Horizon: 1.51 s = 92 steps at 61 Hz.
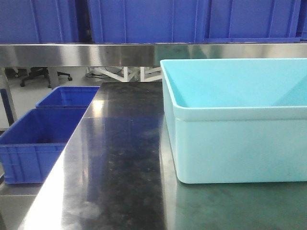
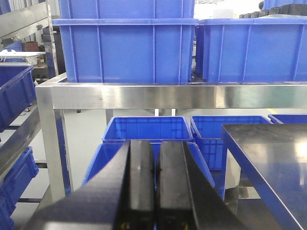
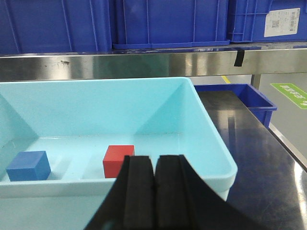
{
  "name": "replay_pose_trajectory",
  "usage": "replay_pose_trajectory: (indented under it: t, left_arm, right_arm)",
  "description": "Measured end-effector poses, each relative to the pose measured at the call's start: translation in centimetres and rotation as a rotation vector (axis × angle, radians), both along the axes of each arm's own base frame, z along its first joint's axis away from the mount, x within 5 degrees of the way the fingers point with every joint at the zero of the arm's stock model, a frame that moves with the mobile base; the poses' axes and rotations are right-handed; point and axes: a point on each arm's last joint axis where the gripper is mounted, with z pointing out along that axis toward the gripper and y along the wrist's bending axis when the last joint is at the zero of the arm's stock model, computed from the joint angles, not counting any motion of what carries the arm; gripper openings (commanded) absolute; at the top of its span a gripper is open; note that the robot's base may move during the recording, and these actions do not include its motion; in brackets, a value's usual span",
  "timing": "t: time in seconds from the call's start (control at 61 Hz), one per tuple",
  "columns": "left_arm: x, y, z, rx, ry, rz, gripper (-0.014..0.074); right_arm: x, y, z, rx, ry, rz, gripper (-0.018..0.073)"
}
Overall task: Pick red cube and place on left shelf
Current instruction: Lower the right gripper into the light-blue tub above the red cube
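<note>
Red cube (image 3: 118,160) sits flat on the floor of the pale cyan tub (image 3: 96,105), towards the near wall, right way up; untouched, nothing holding it.

Blue cube (image 3: 29,166) lies on the same floor, well apart to the left of the red one.

Right gripper (image 3: 154,165) hovers over the tub's near rim, just above and in front of the red cube; its black pads are pressed together with nothing between them.

Tub stands on the dark tabletop (image 1: 124,158), at its right side.

Left gripper (image 2: 157,148) points at the left shelf (image 2: 144,96); pads closed to a thin slit, empty.

Shelf's steel front rail carries large blue crates (image 2: 127,52) on top; more open crates (image 2: 146,129) sit below it.

Stage, by judgement: the pick is not yet begun.

Risks, by judgement:
- right claw must open before it descends; coming down closed, it would only knock the cube;
- the cube lies close to the near wall, so one finger may catch the rim or wall and shift the tub;
- the cube is under the right arm and the shelf is to the left, so a long carry or handover could loosen a shallow grip;
- the shelf top looks crowded with crates; a release there may drop the cube into a crate or off the rail.
</note>
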Motion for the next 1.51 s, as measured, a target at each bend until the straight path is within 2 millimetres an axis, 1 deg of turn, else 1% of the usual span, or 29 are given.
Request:
replay_pose_trajectory:
  t: [1.016, 1.164, 1.393, 1.508]
  left_arm:
    - [0.0, 0.0, 0.0, 0.000, 0.000, 0.000, 0.0102]
    - [0.0, 0.0, 0.0, 0.000, 0.000, 0.000, 0.0102]
    - [0.0, 0.0, 0.0, 0.000, 0.000, 0.000, 0.0102]
    - [0.0, 0.0, 0.0, 0.000, 0.000, 0.000, 0.0102]
  right_arm:
    - [0.0, 0.0, 0.0, 0.000, -0.002, 0.000, 0.0048]
    - [0.0, 0.0, 0.5, -0.001, -0.056, 0.000, 0.0048]
    - [-0.2, 0.0, 2.1, -0.003, -0.233, -0.002, 0.0048]
    - [0.7, 0.0, 2.4, -0.001, -0.172, 0.003, 0.0048]
